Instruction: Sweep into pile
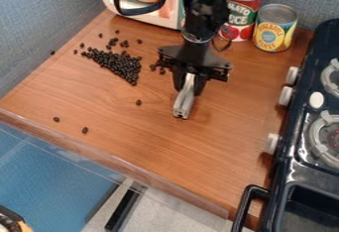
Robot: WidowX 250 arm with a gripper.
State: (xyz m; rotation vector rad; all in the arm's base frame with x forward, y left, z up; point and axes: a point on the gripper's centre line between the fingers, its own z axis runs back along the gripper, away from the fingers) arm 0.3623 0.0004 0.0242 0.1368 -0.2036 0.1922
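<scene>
Your end effector (189, 86) is grasping a grey tool (183, 102) over the bench (218, 142). Your black beans (120, 66) mostly cluster toward its left edge.

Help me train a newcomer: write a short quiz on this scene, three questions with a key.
1. True or false: every one of the dark beans lies in one tight pile.
2. What is the gripper holding? (a) a pot lid; (b) a grey tool; (c) a cloth.
3. Fill in: the stove is on the ____ side of the camera view.

Key: 1 false, some lie scattered; 2 b; 3 right.
</scene>
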